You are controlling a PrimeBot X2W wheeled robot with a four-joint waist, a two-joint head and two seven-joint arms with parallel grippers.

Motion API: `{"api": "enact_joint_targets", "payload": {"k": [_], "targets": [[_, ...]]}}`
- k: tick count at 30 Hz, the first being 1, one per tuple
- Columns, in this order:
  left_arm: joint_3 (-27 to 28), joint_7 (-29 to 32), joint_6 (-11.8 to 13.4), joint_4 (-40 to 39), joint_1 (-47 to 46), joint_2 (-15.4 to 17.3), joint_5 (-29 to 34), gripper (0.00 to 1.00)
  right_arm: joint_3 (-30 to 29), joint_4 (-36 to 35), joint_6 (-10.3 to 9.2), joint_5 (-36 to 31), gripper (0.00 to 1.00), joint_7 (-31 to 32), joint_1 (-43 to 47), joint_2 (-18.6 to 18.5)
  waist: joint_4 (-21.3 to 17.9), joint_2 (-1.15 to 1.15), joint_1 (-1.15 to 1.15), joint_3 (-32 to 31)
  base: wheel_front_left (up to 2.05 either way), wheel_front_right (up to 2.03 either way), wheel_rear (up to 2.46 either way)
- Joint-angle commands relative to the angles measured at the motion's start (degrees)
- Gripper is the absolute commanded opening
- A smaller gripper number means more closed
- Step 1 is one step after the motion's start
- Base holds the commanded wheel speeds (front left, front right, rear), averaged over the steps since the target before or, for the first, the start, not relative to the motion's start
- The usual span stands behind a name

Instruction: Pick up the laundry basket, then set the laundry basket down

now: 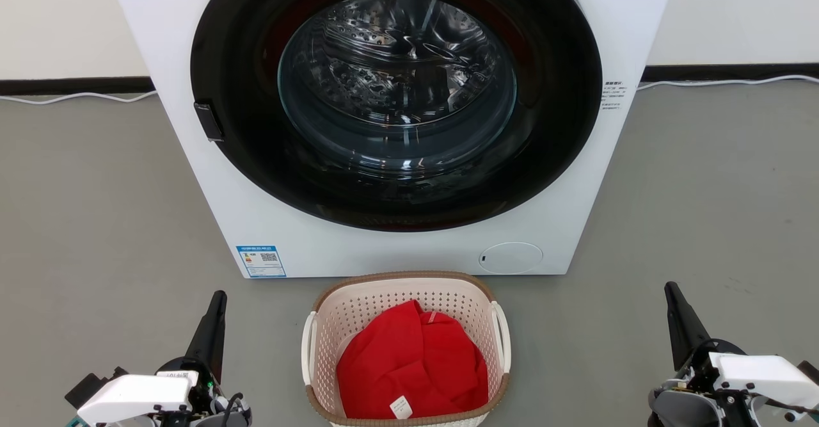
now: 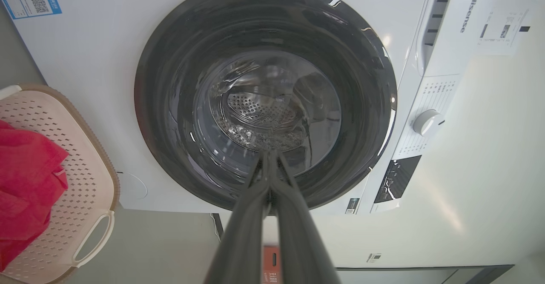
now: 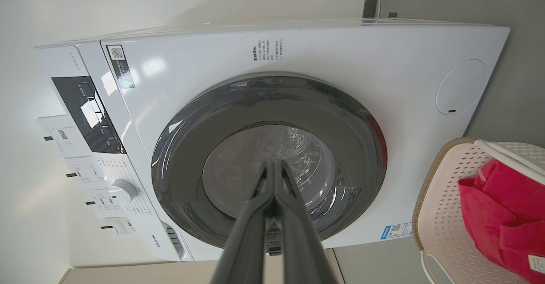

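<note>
"Hisense"-marked washer [image 2: 93, 62] behind laundry basket [image 2: 81, 177]

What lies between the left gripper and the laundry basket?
Only bare grey floor; the head view shows nothing else between the left gripper and the laundry basket.

**One brand name legible**

The logo [image 2: 468, 13] on the washer's [image 2: 98, 62] top panel reads "Hisense". A blue label [image 1: 261, 261] at the front's lower left corner carries a QR code. Its print and the sticker's [image 1: 614, 96] at the right edge are too small to read.
</note>
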Motion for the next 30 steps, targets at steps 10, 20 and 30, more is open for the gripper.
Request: {"api": "enact_joint_targets", "payload": {"k": [10, 20, 30], "targets": [[1.8, 0.3, -0.1, -1.3, -3.0, 0.5, 0.0, 0.00, 1.0, -1.6, 0.42, 0.3, 0.00, 0.6, -2.3, -0.4, 0.0, 0.00, 0.00, 0.0, 0.00, 0.00, 0.00], [1.9, 0.3, -0.1, -1.3, -3.0, 0.5, 0.0, 0.00, 1.0, -1.6, 0.42, 0.3, 0.00, 0.6, -2.3, -0.4, 0.0, 0.00, 0.00, 0.0, 0.00, 0.00, 0.00], [1.9, 0.4, -0.1, -1.3, -3.0, 0.5, 0.0, 0.00, 1.0, -1.6, 0.42, 0.3, 0.00, 0.6, -2.4, -0.4, 0.0, 0.00, 0.00, 0.0, 0.00, 0.00, 0.00]]}}
